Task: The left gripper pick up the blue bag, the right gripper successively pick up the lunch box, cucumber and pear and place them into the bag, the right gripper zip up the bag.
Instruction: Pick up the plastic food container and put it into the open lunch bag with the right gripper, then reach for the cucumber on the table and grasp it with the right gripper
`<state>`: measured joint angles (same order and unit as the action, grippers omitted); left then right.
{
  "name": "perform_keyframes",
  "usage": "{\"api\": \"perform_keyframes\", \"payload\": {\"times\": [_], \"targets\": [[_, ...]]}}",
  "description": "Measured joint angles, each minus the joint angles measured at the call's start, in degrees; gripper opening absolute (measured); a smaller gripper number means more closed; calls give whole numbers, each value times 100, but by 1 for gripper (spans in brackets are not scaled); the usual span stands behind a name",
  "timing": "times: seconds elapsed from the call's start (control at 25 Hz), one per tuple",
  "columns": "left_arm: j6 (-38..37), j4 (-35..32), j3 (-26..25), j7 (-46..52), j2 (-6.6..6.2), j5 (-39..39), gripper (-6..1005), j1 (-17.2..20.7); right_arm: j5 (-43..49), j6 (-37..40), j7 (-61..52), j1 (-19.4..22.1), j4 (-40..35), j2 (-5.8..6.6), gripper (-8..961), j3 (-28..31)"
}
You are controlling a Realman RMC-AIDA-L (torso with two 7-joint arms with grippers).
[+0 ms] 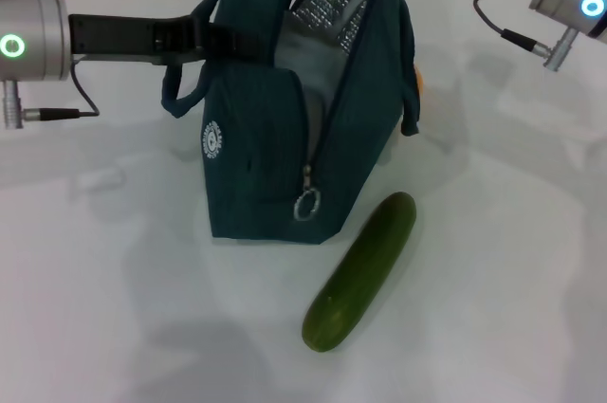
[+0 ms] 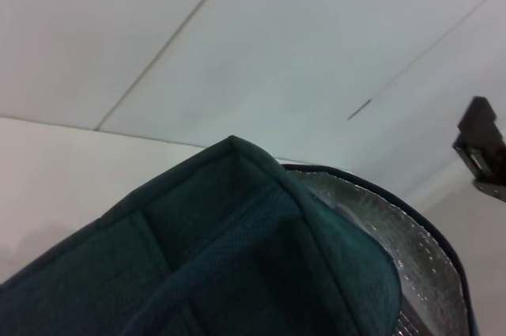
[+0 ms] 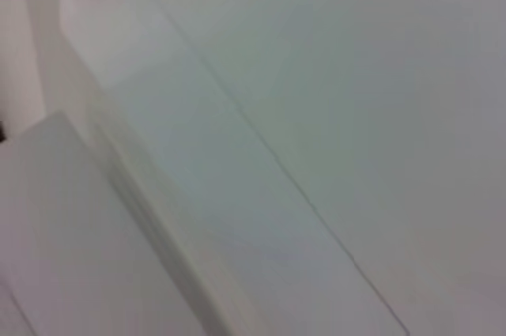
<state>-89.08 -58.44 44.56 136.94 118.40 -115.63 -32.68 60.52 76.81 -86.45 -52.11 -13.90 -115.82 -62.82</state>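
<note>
The left gripper (image 1: pixel 216 40) has its fingers clenched on the handle of the blue bag (image 1: pixel 275 147), which stands open-topped beside the cucumber (image 1: pixel 362 270) on the bench (image 1: pixel 493 261).

Cucumber (image 1: pixel 361 272) just beside bag (image 1: pixel 266 166)

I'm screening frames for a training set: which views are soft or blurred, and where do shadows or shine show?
Head view: sharp; the cucumber has a soft sheen, and faint shadows lie on the table. Left wrist view: the blue bag is close and soft, its foil lining glinting. Right wrist view: blurred pale surfaces only.
</note>
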Motion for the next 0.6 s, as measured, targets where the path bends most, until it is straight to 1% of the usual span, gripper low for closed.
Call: {"api": "perform_keyframes", "payload": {"times": [0.16, 0.24, 0.28, 0.36, 0.48, 0.56, 0.6], "targets": [[103, 35, -26, -50, -6, 4, 35, 28, 60, -30, -1, 286, -671, 64, 488, -471], [186, 139, -120, -129, -16, 8, 36, 28, 310, -53, -2, 382, -977, 109, 529, -583], [219, 194, -177, -166, -20, 8, 36, 29, 507, -57, -2, 406, -1110, 136, 564, -603], [262, 376, -393, -287, -38, 8, 36, 26, 1127, -47, -17, 403, -1428, 175, 634, -619], [289, 626, -657, -448, -62, 8, 36, 27, 2211, -43, -103, 402, -1985, 191, 739, -625], [310, 735, -765, -527, -69, 8, 36, 36, 2912, -36, -138, 471, -2478, 189, 885, -624], [316, 771, -797, -556, -69, 8, 36, 47, 3194, -12, -141, 509, -2701, 186, 885, -623]]}}
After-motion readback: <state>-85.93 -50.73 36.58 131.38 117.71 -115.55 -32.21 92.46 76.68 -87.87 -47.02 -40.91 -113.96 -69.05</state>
